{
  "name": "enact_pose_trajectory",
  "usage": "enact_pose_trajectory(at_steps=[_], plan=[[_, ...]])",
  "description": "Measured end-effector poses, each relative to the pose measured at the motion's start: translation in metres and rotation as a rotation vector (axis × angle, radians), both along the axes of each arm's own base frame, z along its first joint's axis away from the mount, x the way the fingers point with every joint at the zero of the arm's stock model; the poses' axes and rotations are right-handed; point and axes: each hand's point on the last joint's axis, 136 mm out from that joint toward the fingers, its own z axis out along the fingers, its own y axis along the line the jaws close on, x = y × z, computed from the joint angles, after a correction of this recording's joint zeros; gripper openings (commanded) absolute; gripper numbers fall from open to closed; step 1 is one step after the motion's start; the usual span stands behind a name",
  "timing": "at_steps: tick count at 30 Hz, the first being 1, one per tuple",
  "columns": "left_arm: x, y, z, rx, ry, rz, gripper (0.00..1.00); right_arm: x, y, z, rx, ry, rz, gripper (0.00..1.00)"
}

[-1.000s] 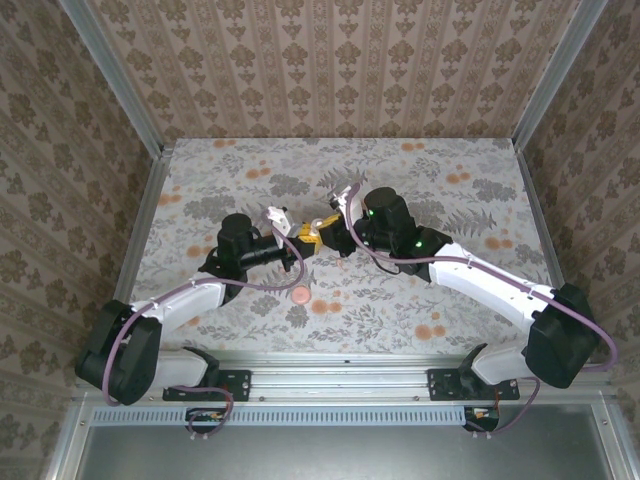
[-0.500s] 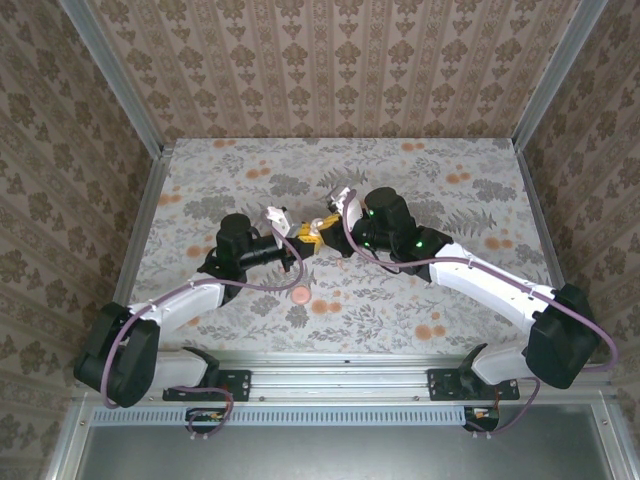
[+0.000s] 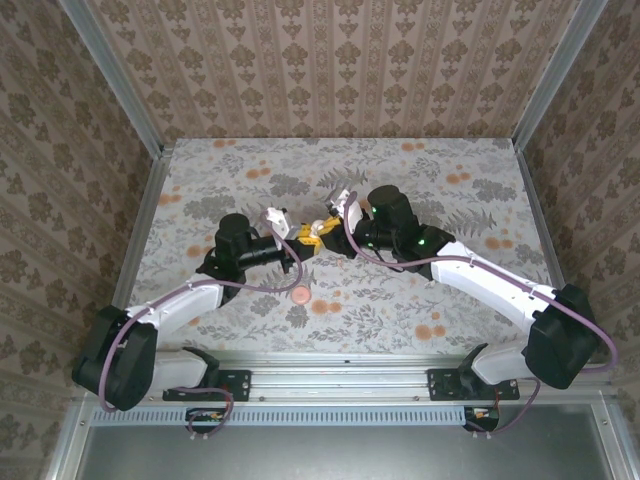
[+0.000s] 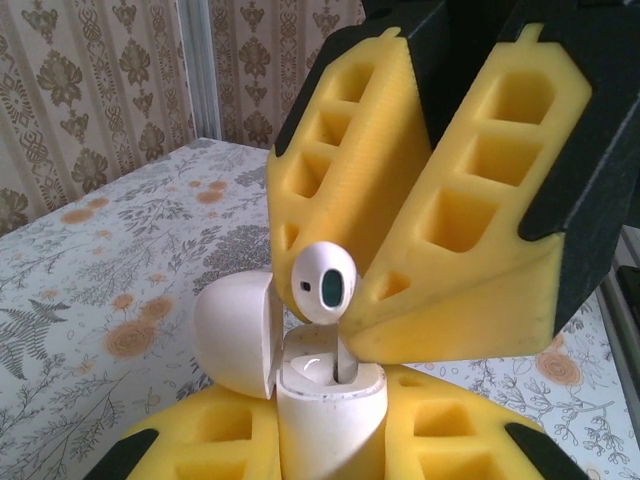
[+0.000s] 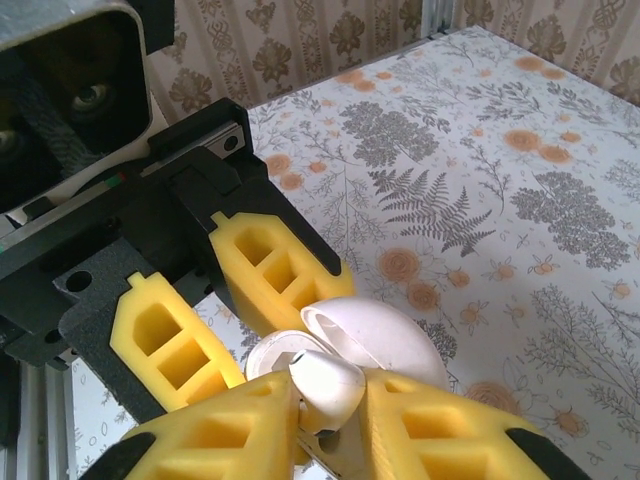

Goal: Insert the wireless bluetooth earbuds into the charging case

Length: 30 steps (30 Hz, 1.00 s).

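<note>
— White plastic, that's the case [image 4: 330, 425], lid [image 4: 235, 335] swung open. The left gripper [image 4: 330, 445] clamps it between yellow foam fingers [image 4: 450, 445].
— And the earbud [image 4: 325, 283]?
— Right above the case, its stem dipping into the well, just let go by the right gripper [image 5: 325, 400].
— Anything near?
— A pink disc [image 3: 301, 293] lies on the table [image 3: 450, 170], apart from the case on the arm-base side.
</note>
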Motion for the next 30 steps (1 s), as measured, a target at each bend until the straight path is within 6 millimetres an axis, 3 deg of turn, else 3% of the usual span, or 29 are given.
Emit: enact_pose_trajectory(at_steps=[17, 22, 26, 30], plan=[[-0.001, 0.001, 0.008, -0.013, -0.034, -0.002, 0.07, -0.008, 0.0, 0.009, 0.028, -0.008, 0.047, 0.37], [0.001, 0.002, 0.013, -0.024, -0.056, 0.015, 0.07, -0.015, -0.014, 0.024, 0.084, 0.014, 0.023, 0.37], [0.003, 0.003, 0.01, -0.022, -0.057, 0.033, 0.06, -0.008, -0.037, 0.035, 0.128, 0.063, -0.059, 0.38], [0.003, 0.006, -0.001, -0.006, -0.039, 0.049, 0.06, 0.002, -0.059, 0.025, 0.135, 0.172, -0.155, 0.37]])
